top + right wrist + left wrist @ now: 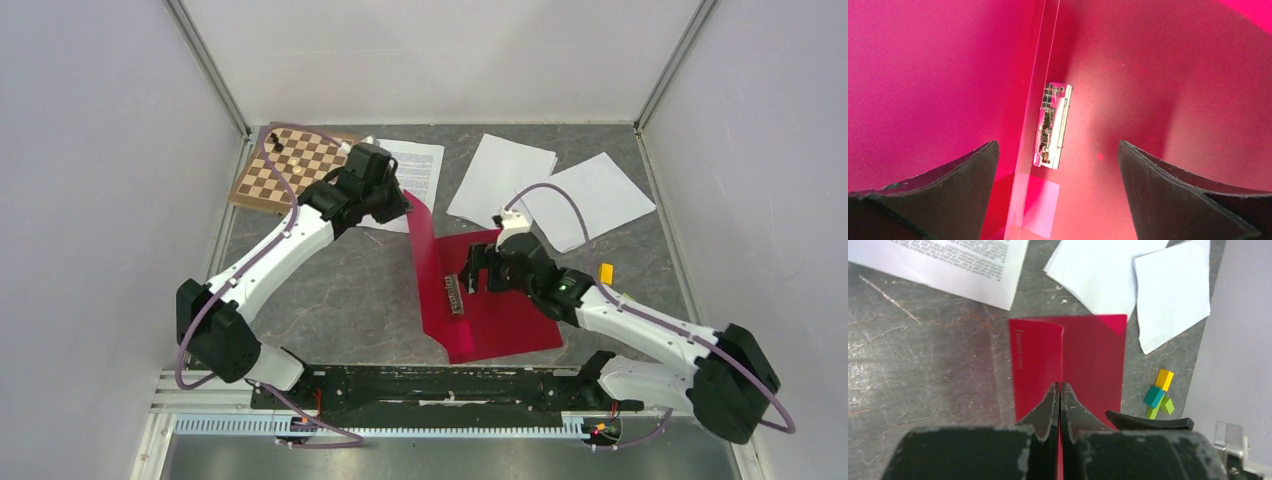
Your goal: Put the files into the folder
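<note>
Red plastic fills my right wrist view: the folder lies open under the right gripper. Its jaws stand wide apart and hold nothing, and the metal clip sits straight below, between the fingers. Only that view shows the clip up close.

From overhead I see what it cannot: the left gripper is pinched tight on the edge of the cover, holding it up on edge. The left wrist view confirms the squeeze, with the red cover trapped between the closed fingers. Beyond that gripper lie a printed sheet and two blank sheets, all outside the folder, with small coloured blocks off to its right. A chessboard beside it shows only from above.
</note>
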